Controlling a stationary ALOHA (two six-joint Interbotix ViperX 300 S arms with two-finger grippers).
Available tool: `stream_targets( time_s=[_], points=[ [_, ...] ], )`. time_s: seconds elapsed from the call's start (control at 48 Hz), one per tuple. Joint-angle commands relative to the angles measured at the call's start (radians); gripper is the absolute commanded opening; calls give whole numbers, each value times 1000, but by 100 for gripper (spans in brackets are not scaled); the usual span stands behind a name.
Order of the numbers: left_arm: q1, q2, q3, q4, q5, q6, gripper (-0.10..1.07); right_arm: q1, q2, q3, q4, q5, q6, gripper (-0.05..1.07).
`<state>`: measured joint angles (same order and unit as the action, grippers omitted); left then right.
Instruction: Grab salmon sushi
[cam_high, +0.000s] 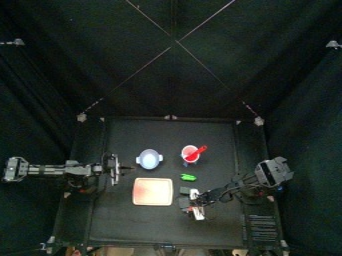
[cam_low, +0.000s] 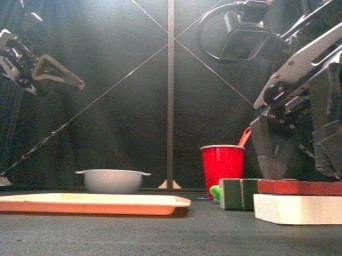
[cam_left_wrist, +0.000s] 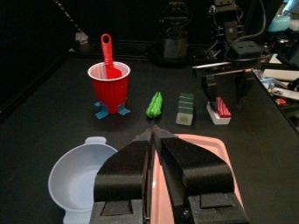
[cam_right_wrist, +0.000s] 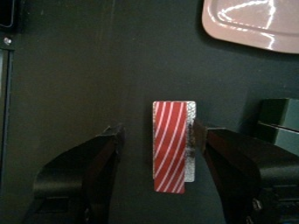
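**Now the right jaws straddle the salmon sushi**

Here the right gripper (cam_right_wrist: 153, 149) hangs low over the front right part of the black table (cam_high: 134, 135), its two jaws spread wide with the salmon sushi (cam_right_wrist: 173, 143) lying flat between them. The piece is a small red-and-white striped block on a whitish base; a little gap shows on each side, so the jaws are around it but not closed on it. In the front view the sushi (cam_low: 297, 202) sits near and large at the right, with the right arm coming down behind it.

Just beside the sushi stands a small green block (cam_left_wrist: 184, 108), and next to that a slim green item (cam_left_wrist: 153, 105). The pale orange-pink slab (cam_high: 155, 191) lies flat toward the table's front middle, near the sushi but apart from it. Farther back stand a red cup (cam_high: 193, 153) with a red utensil in it and a pale grey bowl (cam_high: 151, 157), side by side.

The left gripper (cam_left_wrist: 153, 140) rests at the table's left side, jaws pressed together on nothing, pointing over the slab's edge and the bowl
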<state>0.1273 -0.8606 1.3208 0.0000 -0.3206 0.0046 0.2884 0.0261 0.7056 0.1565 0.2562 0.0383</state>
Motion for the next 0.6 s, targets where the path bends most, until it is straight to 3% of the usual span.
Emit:
stream_targets(
  time_s=[0.0, 0.583],
  points=[
    [2, 3, -12, 2, -8, 2, 55, -12, -15, -20, -9, -3, 2, 94],
    [0, 3, -11, 2, -8, 2, 55, -20, 34, -12, -14, -3, 0, 94]
  ],
)
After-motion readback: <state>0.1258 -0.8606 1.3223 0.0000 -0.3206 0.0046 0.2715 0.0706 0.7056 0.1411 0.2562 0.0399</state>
